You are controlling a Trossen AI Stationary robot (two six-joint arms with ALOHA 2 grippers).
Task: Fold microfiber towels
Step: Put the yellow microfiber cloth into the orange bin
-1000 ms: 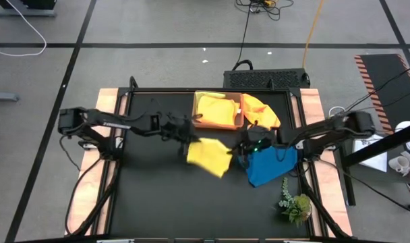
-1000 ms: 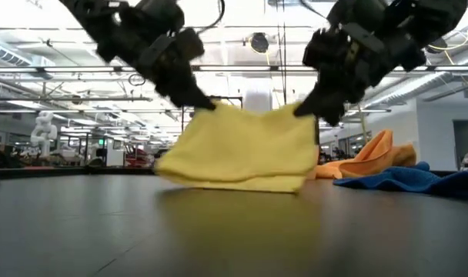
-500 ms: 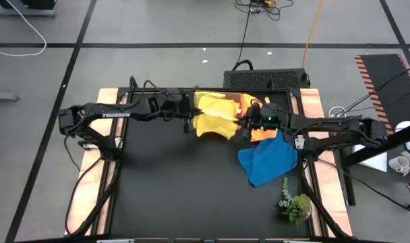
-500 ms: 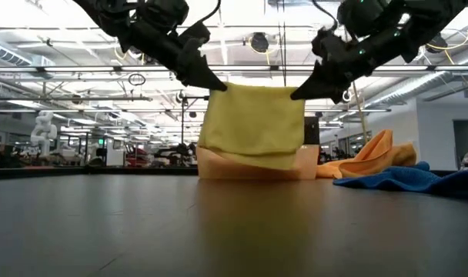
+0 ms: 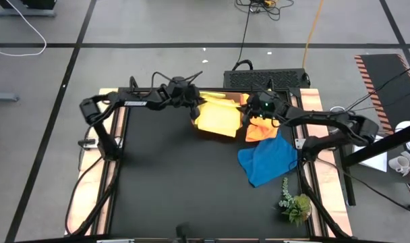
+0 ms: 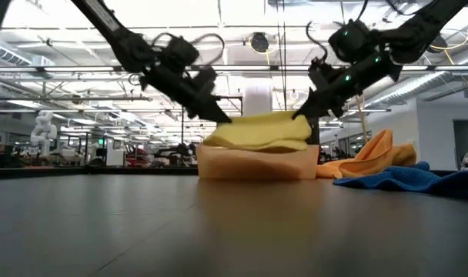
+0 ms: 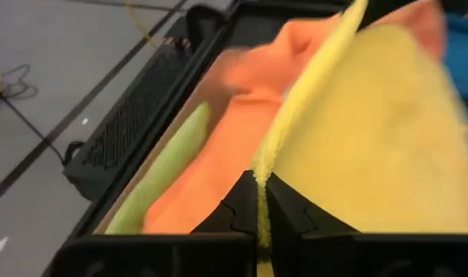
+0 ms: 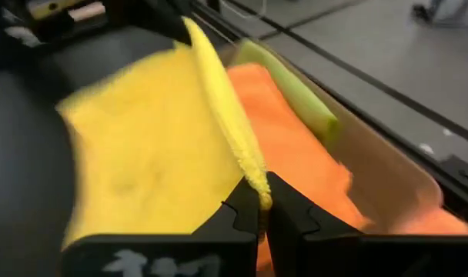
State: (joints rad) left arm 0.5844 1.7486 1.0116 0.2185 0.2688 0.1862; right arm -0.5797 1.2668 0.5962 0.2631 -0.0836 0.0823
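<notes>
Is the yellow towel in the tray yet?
Partly. The folded yellow microfiber towel drapes over the brown rectangular tray, both grippers pinching its edge.

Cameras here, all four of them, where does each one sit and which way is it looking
High view: above the table, looking straight down; both arms show, left gripper and right gripper holding the yellow towel over the tray.
Low view: at tabletop height, looking level across into the room; both arms enter from above.
Left wrist view: on the left arm, looking past its fingers at the tray's contents.
Right wrist view: on the right arm, past its fingers.
Shared: every view shows the yellow towel; both wrist views show the orange towel and lime green towel.
</notes>
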